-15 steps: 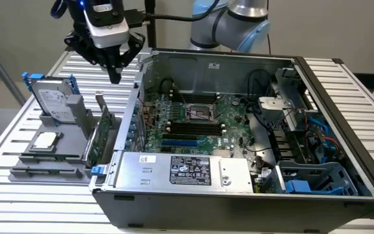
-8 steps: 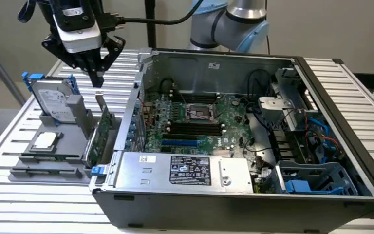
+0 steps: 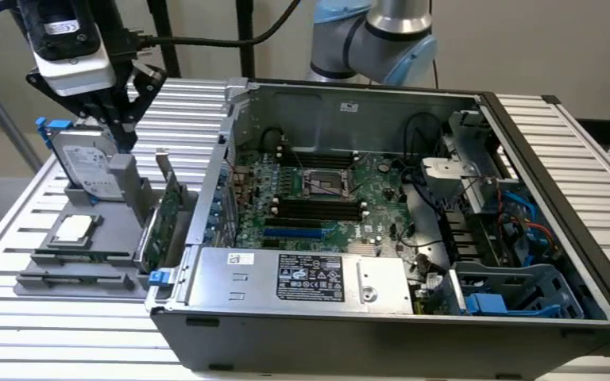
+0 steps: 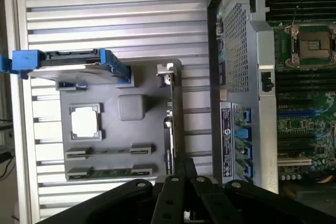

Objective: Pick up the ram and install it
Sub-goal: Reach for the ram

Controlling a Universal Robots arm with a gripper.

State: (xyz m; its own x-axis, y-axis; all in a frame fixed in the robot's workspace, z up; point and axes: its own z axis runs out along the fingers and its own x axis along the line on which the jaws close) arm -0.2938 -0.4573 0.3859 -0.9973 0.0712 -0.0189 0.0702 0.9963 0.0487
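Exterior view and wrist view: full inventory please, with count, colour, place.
computer case: 1, black and grey, open, on the table
motherboard: 1, green, inside the case
power supply: 1, silver, inside the case along its near wall
parts holder: 1, grey, on the table at the exterior view's left of the case
hard drive: 1, silver with blue rails, upright at the holder's far end
CPU: 1, silver, flat mid-holder
expansion card: 1, green, on edge on the holder's case side
ram: 2, green, lying at the holder's near end
table: 1, silver, slatted
robot arm: 1, silver and light blue, behind the case
gripper: 1, black, above the holder
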